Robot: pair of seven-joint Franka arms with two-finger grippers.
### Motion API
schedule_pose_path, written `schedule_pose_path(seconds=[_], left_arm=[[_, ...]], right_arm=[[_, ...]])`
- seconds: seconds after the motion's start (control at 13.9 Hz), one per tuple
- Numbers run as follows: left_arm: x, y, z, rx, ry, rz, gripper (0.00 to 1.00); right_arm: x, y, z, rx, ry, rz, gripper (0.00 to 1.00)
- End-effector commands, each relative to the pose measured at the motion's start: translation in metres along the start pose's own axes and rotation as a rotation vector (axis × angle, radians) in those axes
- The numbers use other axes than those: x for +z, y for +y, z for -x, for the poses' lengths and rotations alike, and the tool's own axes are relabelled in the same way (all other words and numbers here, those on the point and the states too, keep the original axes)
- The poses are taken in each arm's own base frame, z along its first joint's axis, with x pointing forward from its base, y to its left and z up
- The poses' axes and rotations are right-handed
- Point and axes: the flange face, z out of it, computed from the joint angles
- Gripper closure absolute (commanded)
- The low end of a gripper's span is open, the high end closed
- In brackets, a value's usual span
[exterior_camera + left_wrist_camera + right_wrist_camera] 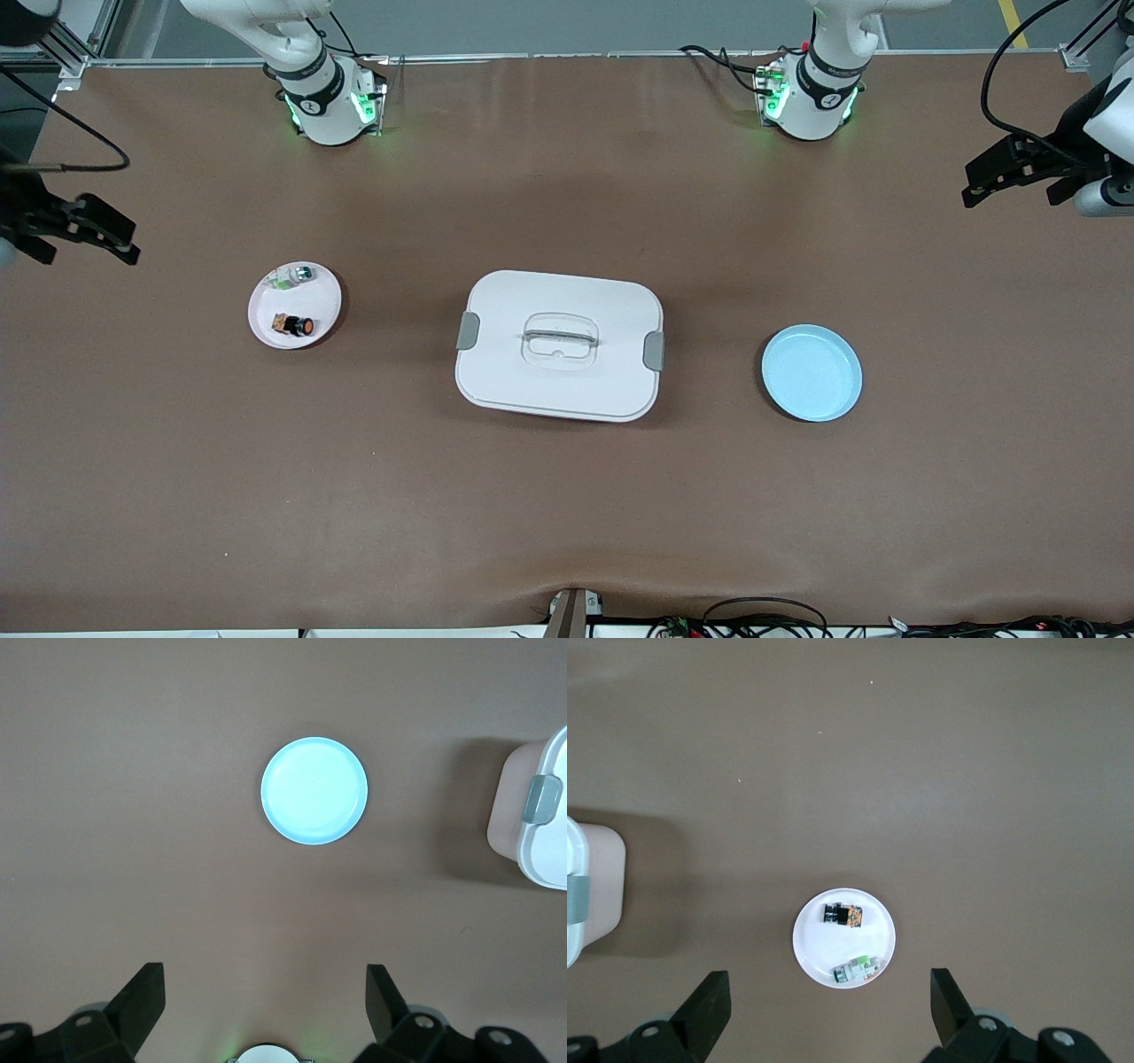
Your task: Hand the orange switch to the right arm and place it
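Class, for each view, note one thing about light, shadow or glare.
Front view: soft shadow on the table around the lidded box. Left wrist view: the blue plate looks washed out and bright. Right wrist view: the orange switch on the white plate stays sharp, lighting even.

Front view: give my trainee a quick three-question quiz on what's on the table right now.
1. True or false: the orange switch lies on the white plate.
2. What sits between the white plate and the blue plate? A) lidded box B) drawer C) bowl
3. Fill in: both the left claw and right claw are ____.

Key: 1 true; 2 A; 3 open, each up in the air at its own end of the table.
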Motion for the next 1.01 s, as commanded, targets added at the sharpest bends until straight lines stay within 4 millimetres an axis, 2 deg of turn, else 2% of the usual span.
schedule_pose_path(seconds=[0.0,0.14,0.93], left_arm=[[-0.0042,-0.0008,0.0081,-0.003,-0.001,-0.013,0.00],[-0.0049,-0.0002,0.0082,-0.002,0.001,-0.014,0.00],[-0.0031,-0.0007,0.0005,0.022,0.001,-0.021,0.00]], right_arm=[[-0.0093,0.0284,0.0004,0.061,0.000,-0.079,0.00],[-0.0081,0.0359,0.0007,0.074,-0.004,-0.087,0.00],[-0.0039,0.0375,0.0009,0.077,-0.015,-0.080,0.00]])
